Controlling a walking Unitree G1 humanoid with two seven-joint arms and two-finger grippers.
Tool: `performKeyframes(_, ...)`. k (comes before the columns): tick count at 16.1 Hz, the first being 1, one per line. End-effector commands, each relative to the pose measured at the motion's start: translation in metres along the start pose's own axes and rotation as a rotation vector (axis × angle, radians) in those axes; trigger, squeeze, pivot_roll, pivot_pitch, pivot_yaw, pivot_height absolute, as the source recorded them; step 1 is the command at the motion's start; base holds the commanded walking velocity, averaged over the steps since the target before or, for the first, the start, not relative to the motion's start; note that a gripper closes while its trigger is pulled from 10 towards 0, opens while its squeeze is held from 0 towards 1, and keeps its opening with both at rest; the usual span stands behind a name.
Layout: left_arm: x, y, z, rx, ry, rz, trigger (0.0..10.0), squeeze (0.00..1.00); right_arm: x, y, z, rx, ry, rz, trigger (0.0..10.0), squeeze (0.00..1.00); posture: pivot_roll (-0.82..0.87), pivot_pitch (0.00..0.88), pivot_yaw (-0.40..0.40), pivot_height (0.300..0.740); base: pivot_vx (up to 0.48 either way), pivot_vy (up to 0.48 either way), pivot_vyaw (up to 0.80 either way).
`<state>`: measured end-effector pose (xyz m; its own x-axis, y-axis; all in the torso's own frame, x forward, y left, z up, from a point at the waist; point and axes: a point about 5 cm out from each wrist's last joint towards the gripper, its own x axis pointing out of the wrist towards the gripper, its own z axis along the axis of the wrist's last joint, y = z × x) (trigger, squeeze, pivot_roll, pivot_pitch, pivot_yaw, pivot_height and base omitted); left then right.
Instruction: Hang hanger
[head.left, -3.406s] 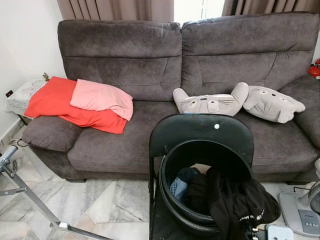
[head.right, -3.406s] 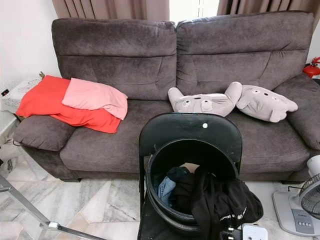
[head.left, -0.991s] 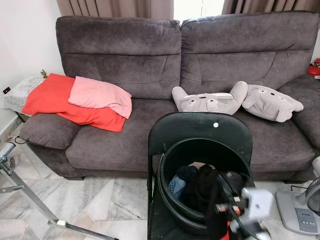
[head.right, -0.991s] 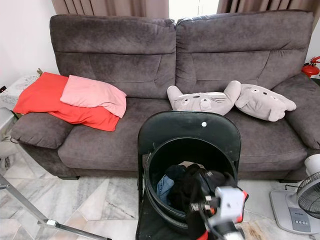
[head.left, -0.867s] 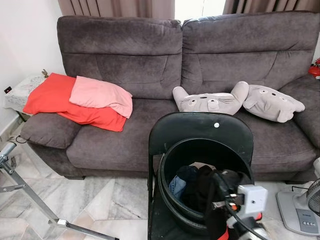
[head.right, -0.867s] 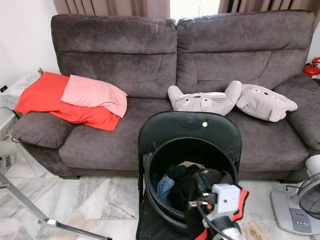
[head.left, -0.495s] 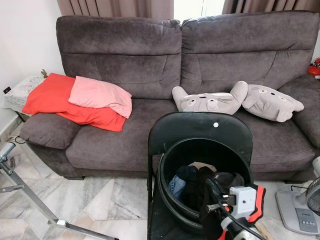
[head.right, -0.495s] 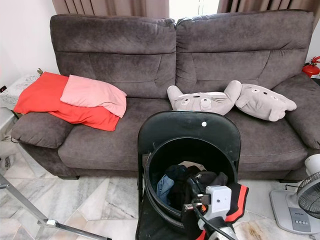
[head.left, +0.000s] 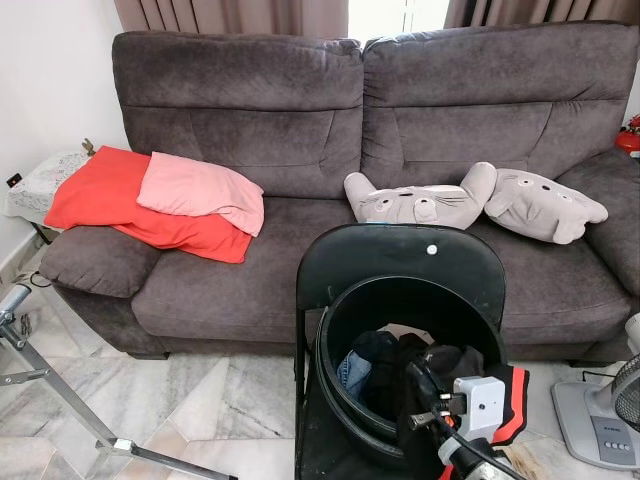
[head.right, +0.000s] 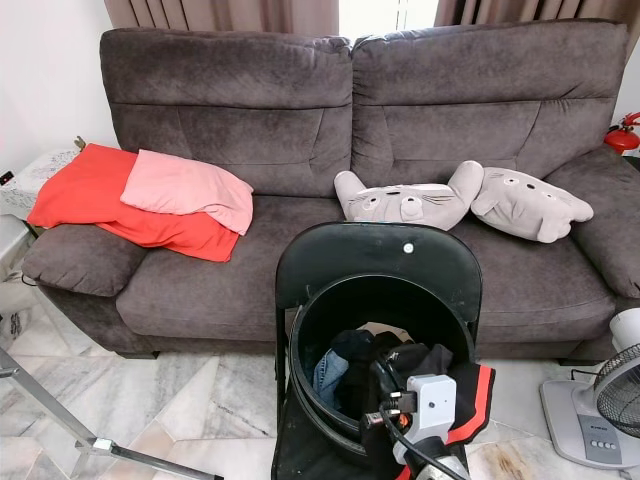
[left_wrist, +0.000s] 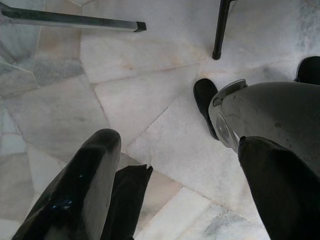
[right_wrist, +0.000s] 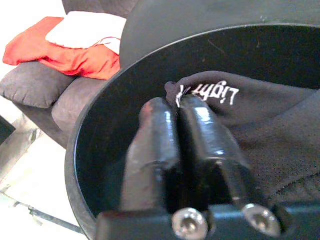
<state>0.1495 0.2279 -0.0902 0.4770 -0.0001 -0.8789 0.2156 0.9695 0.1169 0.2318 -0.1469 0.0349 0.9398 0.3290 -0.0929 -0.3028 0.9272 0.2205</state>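
Head eyes face sofa (head.left: 300, 150), bucket (head.left: 340, 330) below; right wrist shares bucket; left wrist views floor (left_wrist: 150, 75).

White lettering "Light", seen upside down, on the black garment (right_wrist: 260, 125).

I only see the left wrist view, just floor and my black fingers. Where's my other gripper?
Observer: The right gripper is inside a black bucket, fingers shut, at dark clothes.
Operator: What's the bucket on?
Observer: A black folding chair, in front of a grey sofa.
Operator: Anything on the sofa?
Observer: Red and pink cloths on its left, two grey plush cushions on its right.
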Motion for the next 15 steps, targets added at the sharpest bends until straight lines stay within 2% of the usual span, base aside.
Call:
performKeyframes(1,-0.001,0.001,-0.006,0.014,0.019,-0.003,10.0,0.0,0.0,0.0,0.0,0.013,-0.005,0.0,10.0,1.0,0.01,0.048,0.047,0.74,0.0,0.0,0.0)
performKeyframes(6,-0.001,0.001,-0.006,0.02,0.022,-0.006,10.0,0.0,-0.007,-0.003,0.009,-0.003,-0.044,-0.031,10.0,1.0,0.0,0.041,0.048,0.74,0.0,0.0,0.0)
performKeyframes(12,-0.001,0.0,-0.006,0.027,0.022,-0.01,10.0,0.0,-0.022,0.004,0.032,-0.033,-0.118,-0.036,10.0,1.0,-0.02,0.024,0.048,0.74,0.0,0.0,0.0)
performKeyframes(14,-0.001,0.0,-0.007,0.027,0.024,-0.011,10.0,0.0,-0.031,0.004,0.048,-0.096,-0.173,-0.072,10.0,1.0,-0.02,0.0,0.044,0.74,0.0,0.0,0.0)
performKeyframes(15,-0.002,-0.001,-0.009,0.032,0.029,-0.013,10.0,0.0,-0.043,0.004,0.057,-0.246,-0.179,-0.108,10.0,1.0,-0.03,0.0,0.045,0.74,0.0,0.0,0.0)
